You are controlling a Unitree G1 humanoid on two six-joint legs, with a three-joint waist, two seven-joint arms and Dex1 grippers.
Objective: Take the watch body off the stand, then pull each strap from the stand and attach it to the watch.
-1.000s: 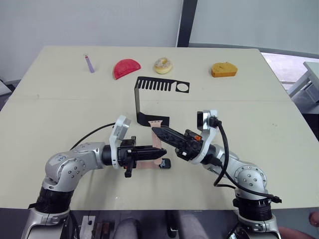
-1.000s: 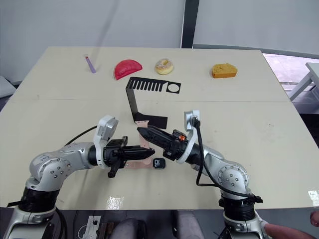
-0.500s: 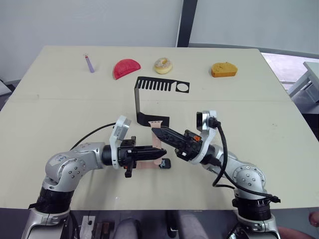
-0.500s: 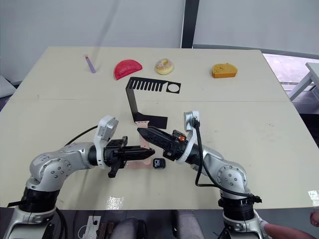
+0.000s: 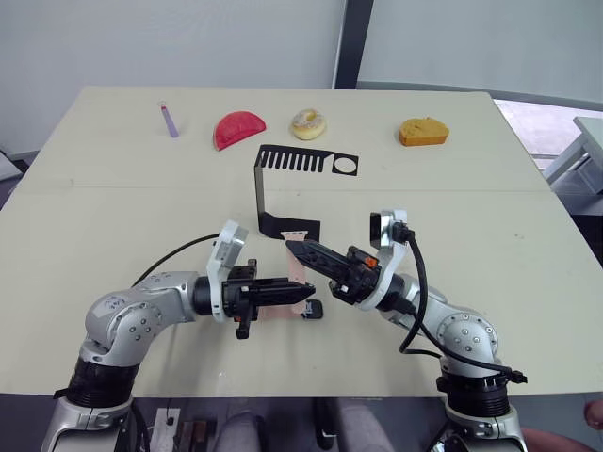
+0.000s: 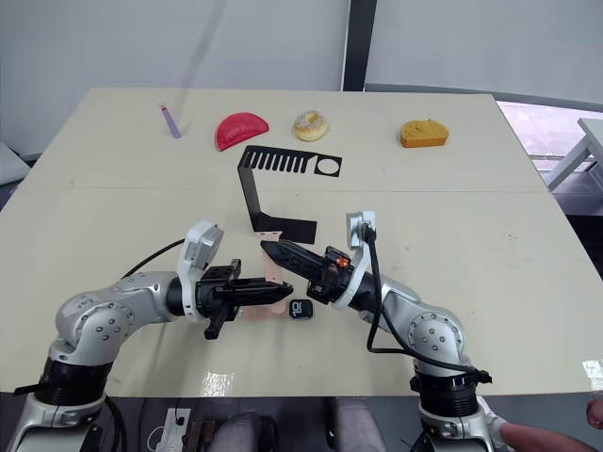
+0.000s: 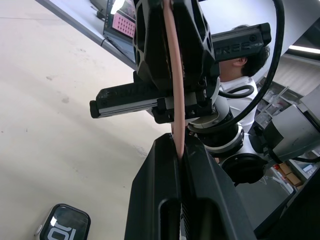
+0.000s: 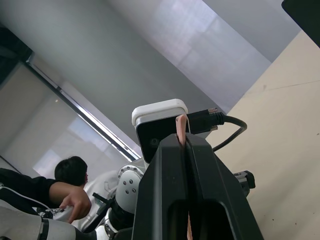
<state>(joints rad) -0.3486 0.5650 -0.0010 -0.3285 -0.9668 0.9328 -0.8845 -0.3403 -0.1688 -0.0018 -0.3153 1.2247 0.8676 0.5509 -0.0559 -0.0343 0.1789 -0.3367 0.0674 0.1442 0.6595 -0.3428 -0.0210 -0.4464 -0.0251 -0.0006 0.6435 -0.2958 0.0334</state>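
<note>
The black stand [image 5: 258, 188] rises at the table's middle, its slotted top plate bare. A pale pink strap [image 5: 298, 268] stretches upright in front of the stand's base, gripped from both sides. My left gripper [image 5: 303, 289] is shut on its near end and my right gripper [image 5: 290, 247] is shut on its far end. In the left wrist view that strap [image 7: 174, 75] runs from my fingers into the right gripper's. The watch body [image 5: 312, 309] lies face up on the table just below both grippers. A second strap [image 5: 275, 314] lies flat to its left, under my left gripper.
Along the far edge lie a purple stick [image 5: 169, 121], a red half-round piece [image 5: 238, 129], a doughnut [image 5: 308, 123] and an orange piece [image 5: 423, 132]. A person [image 8: 70, 185] shows in the background of the right wrist view.
The left gripper has kept its hold on the strap, and the right gripper has closed on it. The left gripper has stayed where it was; the right arm has barely shifted.
</note>
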